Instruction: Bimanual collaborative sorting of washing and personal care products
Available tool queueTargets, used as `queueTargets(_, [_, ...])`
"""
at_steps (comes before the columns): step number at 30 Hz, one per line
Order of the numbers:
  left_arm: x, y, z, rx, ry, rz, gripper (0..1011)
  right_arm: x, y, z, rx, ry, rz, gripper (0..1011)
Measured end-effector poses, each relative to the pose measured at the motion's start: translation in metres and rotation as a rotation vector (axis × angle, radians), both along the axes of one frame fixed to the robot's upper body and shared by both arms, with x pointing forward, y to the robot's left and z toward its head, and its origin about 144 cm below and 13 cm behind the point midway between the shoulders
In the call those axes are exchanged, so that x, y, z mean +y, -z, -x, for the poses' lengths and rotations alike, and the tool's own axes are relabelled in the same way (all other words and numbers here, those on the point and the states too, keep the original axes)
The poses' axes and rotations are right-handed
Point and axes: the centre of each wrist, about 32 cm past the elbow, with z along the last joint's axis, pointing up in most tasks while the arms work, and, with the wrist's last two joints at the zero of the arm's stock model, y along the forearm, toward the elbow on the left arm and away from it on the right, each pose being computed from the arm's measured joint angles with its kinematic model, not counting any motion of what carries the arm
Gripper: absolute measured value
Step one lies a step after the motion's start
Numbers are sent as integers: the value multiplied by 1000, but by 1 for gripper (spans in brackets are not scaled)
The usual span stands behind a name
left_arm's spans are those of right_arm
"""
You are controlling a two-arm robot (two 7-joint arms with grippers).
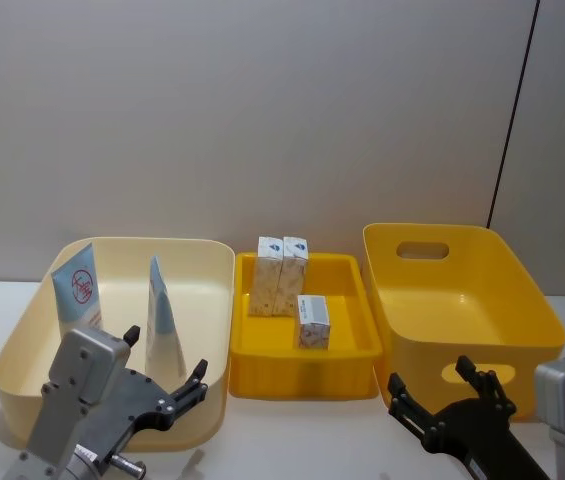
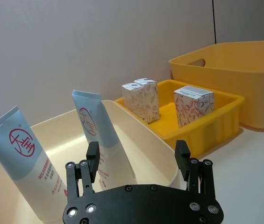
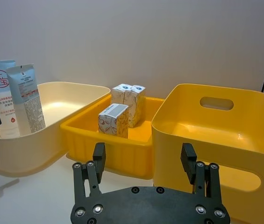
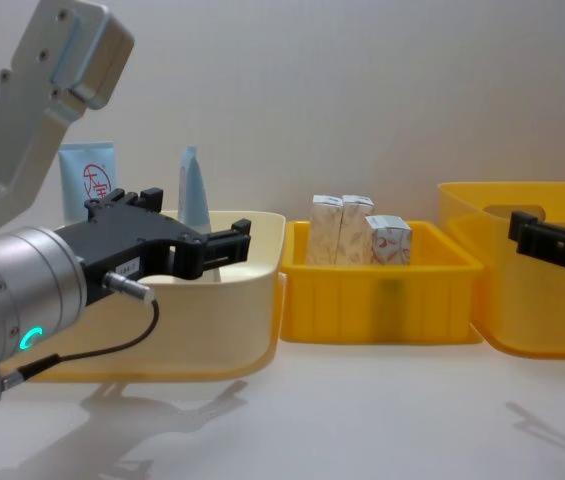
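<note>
Nothing gripped on either side. Spread wide and empty: the left gripper (image 1: 166, 352), poised at the near wall of the cream bin (image 1: 22, 335), just in front of the tubes. Likewise spread and empty: the right gripper (image 1: 429, 375), low over the counter (image 1: 292, 430) before the large yellow bin (image 1: 462, 300), with nothing inside it.

Standing in the cream bin, crimped ends up: the left tube (image 1: 77, 295), leaning near the far-left wall, and the right tube (image 1: 160, 310), nearer the middle and apart from it. In the small yellow tray (image 1: 262, 340) between the two bins: the rear pair of cartons (image 1: 270, 280), upright and touching, and the third carton (image 1: 313, 322), alone toward the front.

Judging by this, no sorting move begun yet, and plenty to go wrong on the first reach:

- **Propped tubes:** Only leaning, so easy to tip one flat or slide it along the wall with a brushing finger.
- **Soft tube bodies:** Risk of buckling under a hard squeeze, or of slipping and swinging under a light one.
- **High bin wall close by the left gripper:** Easy to snag a fingertip on the rim when dipping in.
- **Rear cartons pressed together:** No gap for a finger between them, hence a likely shove or topple of the neighbour when closing on one.
- **Both grippers flanking the tray:** Risk of a clash if reaching there at once.
</note>
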Motion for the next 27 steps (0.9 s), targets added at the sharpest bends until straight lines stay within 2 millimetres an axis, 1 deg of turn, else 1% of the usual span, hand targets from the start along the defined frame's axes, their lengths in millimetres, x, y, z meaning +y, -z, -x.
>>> queueTargets(27, [0,0,0,0,0,0,1003,0,0,0,0,0,0,1001])
